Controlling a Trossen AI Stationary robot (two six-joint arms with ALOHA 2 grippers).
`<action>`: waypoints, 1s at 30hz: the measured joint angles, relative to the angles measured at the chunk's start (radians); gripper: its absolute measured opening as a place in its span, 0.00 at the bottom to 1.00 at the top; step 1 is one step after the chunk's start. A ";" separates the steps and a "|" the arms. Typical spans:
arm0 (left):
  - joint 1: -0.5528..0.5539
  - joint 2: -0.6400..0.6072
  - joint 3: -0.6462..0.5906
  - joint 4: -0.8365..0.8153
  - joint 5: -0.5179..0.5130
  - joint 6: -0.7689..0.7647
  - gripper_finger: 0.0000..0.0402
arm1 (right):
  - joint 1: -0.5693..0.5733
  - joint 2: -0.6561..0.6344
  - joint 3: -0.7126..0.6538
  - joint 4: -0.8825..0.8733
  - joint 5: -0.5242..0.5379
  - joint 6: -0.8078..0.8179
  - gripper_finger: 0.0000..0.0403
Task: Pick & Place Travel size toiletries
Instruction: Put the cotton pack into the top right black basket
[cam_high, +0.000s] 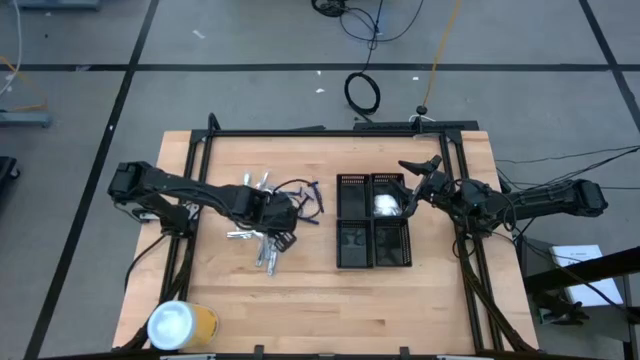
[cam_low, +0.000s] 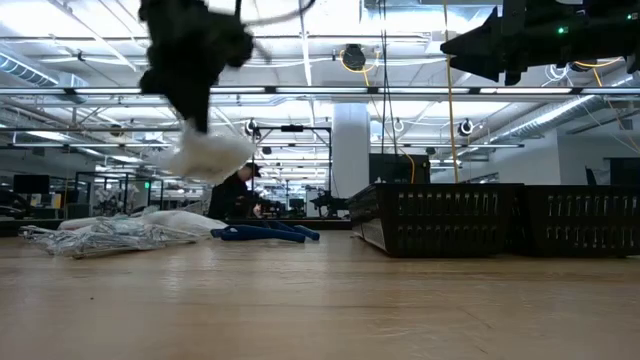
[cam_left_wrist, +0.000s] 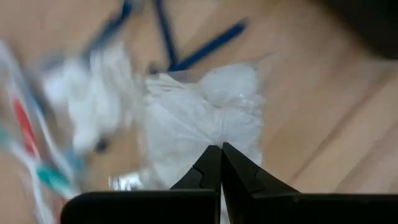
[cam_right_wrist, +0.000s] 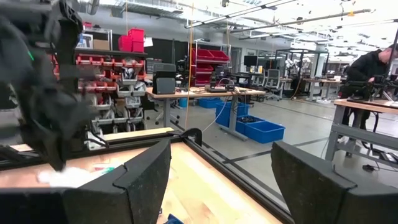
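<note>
One crinkly packet (cam_left_wrist: 202, 121) dangling lengthwise from left gripper (cam_left_wrist: 220, 163)

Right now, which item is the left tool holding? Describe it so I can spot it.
Find the pile of toiletries left of the black trays. Just above it, the left tool pinches a crinkly clear-white packet, the only item hanging clear of the wood.

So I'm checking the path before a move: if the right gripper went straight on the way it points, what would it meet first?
Probably nothing on the table: the open right gripper looks level across the wood, with only the black frame rail at the table's edge ahead, though depth is unclear.
</note>
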 joint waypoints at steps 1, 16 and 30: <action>-0.006 0.000 0.025 0.012 -0.027 0.052 0.00 | 0.000 0.000 0.000 0.000 0.000 -0.001 0.65; 0.165 0.000 0.085 0.786 0.399 0.981 0.00 | 0.000 0.039 0.000 0.031 -0.126 -0.028 0.65; 0.320 0.107 0.085 0.890 0.879 1.075 0.00 | 0.000 0.237 0.001 0.171 -0.334 -0.275 0.65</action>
